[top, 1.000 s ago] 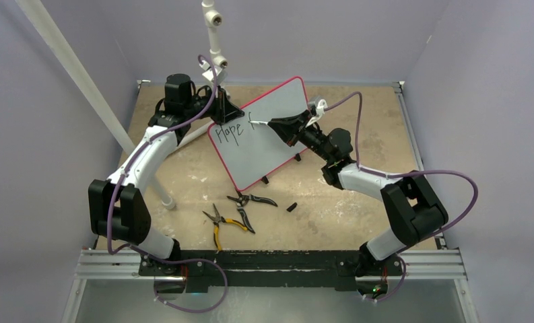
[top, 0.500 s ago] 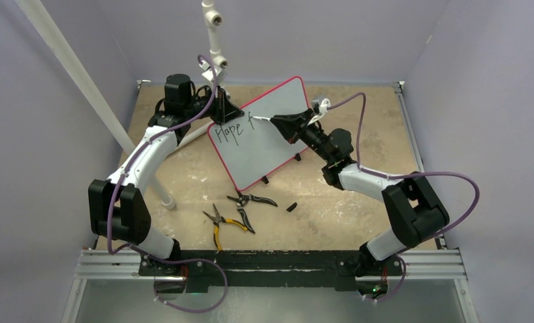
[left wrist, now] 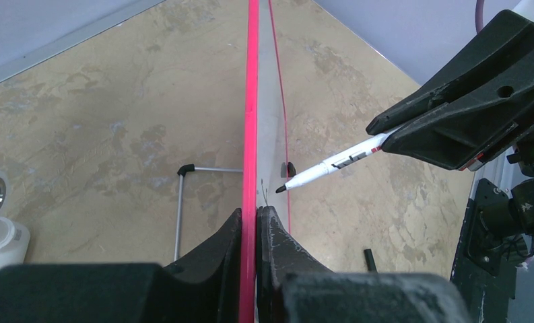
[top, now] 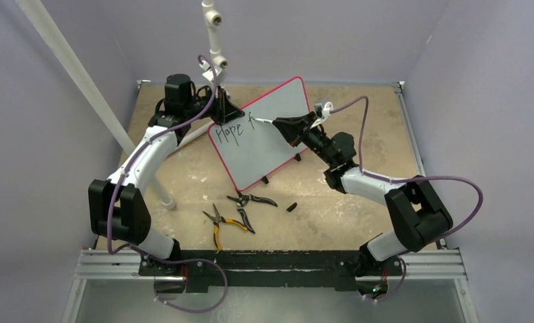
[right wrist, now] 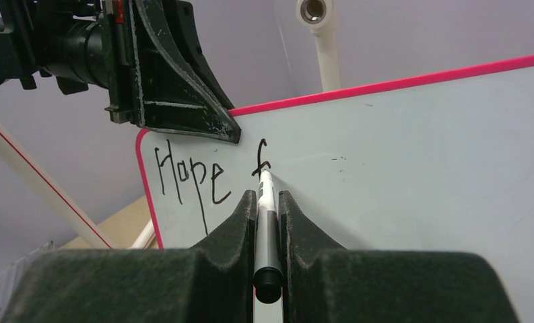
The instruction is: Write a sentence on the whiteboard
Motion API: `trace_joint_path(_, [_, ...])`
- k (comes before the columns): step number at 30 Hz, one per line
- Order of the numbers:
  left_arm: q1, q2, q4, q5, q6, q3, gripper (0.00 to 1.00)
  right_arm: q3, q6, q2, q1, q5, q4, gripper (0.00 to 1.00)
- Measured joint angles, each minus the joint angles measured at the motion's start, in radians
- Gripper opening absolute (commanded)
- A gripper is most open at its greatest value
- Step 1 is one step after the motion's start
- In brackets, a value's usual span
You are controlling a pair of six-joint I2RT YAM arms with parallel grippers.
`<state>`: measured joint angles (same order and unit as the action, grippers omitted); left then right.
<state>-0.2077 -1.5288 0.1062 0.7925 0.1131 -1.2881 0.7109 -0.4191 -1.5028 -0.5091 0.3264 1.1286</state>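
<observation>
Top external: whiteboard [top: 271,158] stands tilted on small black feet at far-ctr of the table [top: 183,175], red-pink frame all round. Left gripper [top: 222,112] is clamped on its upper-left corner. Right gripper [top: 276,122] comes in from the right, clenched on a white marker [top: 264,121] w/ the tip at the board face. Sentence [top: 231,131] so far reads "Hope f", black, near the top-left of the board. On the table in front of the board: yellow-handled pliers [top: 218,227], black-handled pliers [top: 252,199] just beside them, a small black cap [top: 291,206] a bit to the right. White pipe [top: 214,33] rises behind the board.

Left wrist: board seen edge-on, both fingers [left wrist: 223,242] pinched tight on the pink frame. Marker tip sits v. close to the writing face; contact can't be told from here. Black and red print on the marker barrel, too small to read.

Right wrist: marker gripped btwn the two fingers [right wrist: 234,222], black butt end nearest the camera, tip at the lower part of the "f". "Hope f" reads clearly, w/ the left gripper's jaw over the frame just above "pe".
</observation>
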Motion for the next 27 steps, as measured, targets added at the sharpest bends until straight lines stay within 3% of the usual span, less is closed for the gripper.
trace_joint_path(27, [0.003,0.000,-0.005,0.000,0.000,0.003,0.00,0.046,-0.007,-0.037,0.002,-0.033,0.010,0.00])
